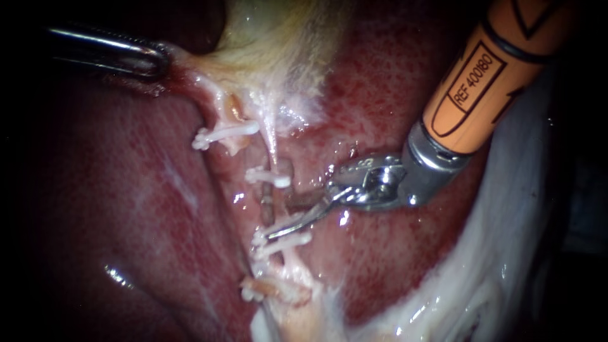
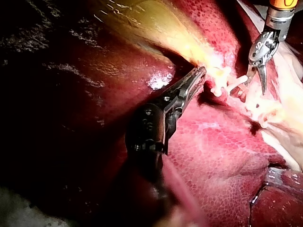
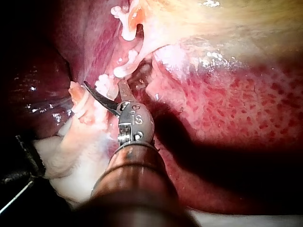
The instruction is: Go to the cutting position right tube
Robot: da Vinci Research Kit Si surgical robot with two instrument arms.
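**Steel blades open, cutting position nearly reached**

Orange-sleeved right instrument (image 1: 282,218): end effector is a pair of thin blades, spread apart, holding nothing, tips at the brownish right tube (image 1: 270,204) between two white plastic clips (image 1: 269,178). Slender steel left instrument (image 1: 149,58): end effector closed on the pale yellow gallbladder (image 1: 272,38). Recommendation: seat the tube squarely between the blades, midway between clips, clear of the dark red liver (image 1: 126,209); hold traction steady. Writing: printed marking on the orange sleeve, letters on the right instrument's metal hub; none on tissue or clips.
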